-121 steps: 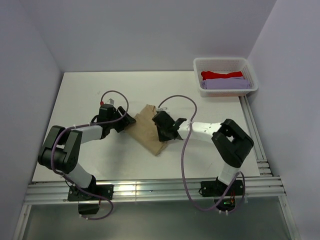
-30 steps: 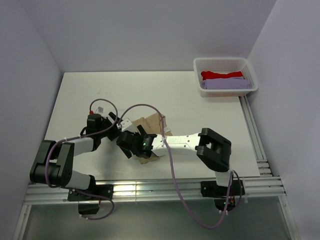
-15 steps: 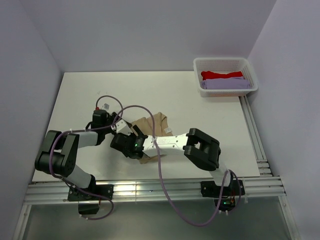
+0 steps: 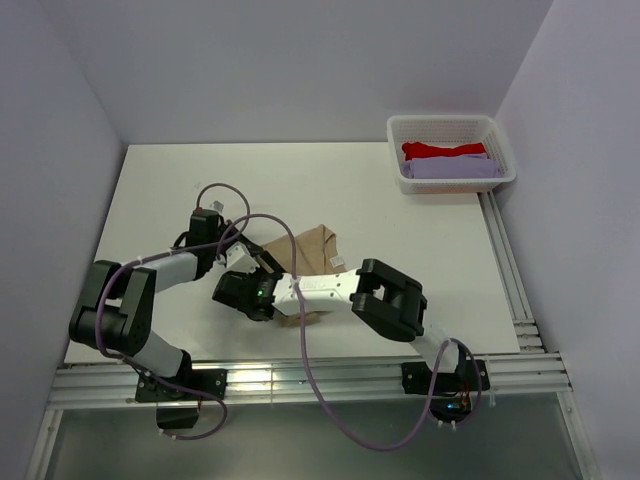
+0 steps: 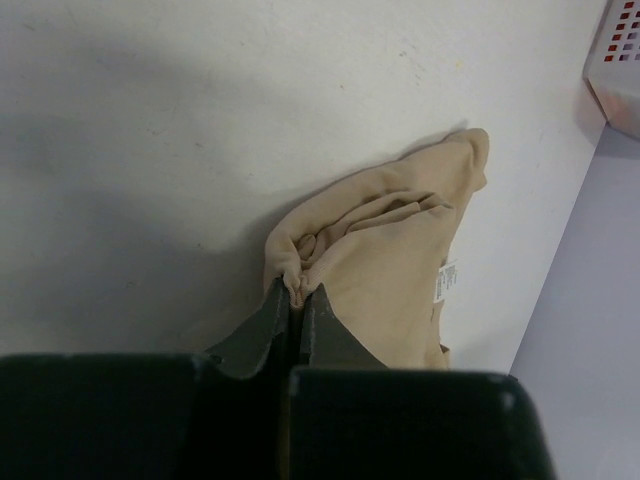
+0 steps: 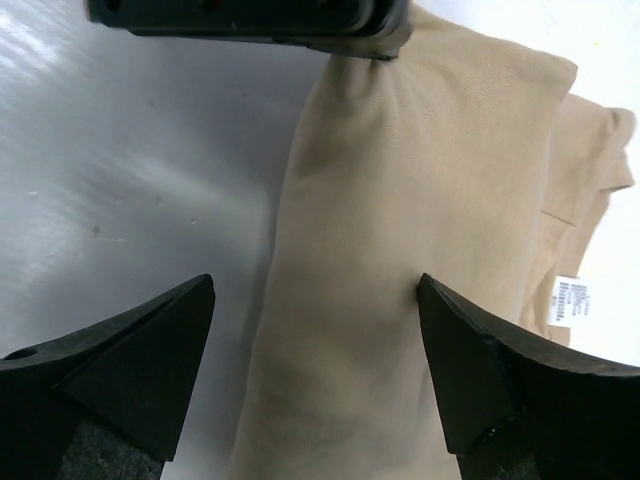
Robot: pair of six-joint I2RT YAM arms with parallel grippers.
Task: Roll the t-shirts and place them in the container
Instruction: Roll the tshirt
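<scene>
The tan t-shirt (image 4: pixel 312 248) lies bunched at the table's middle, its white neck label (image 5: pixel 446 281) showing on its right side. My left gripper (image 5: pixel 295 296) is shut on a small fold at the shirt's left edge; from above it (image 4: pixel 240 254) sits just left of the cloth. My right gripper (image 6: pixel 315 285) stands open low over the tan t-shirt (image 6: pixel 400 200), one finger on each side of the cloth; in the top view it (image 4: pixel 243 292) is at the shirt's near-left end. A red t-shirt (image 4: pixel 445 150) and a lavender one (image 4: pixel 455 169) lie in the basket.
The white mesh basket (image 4: pixel 395 150) stands at the table's far right corner, and its corner (image 5: pixel 620 60) shows in the left wrist view. Both forearms and their purple cables (image 4: pixel 300 350) cross near the shirt. Aluminium rails (image 4: pixel 300 380) run along the near edge.
My left gripper has shut on the shirt's left edge fold. The right arm has swung further left across the shirt, and its gripper has opened. The shirt is more bunched than four seconds ago.
</scene>
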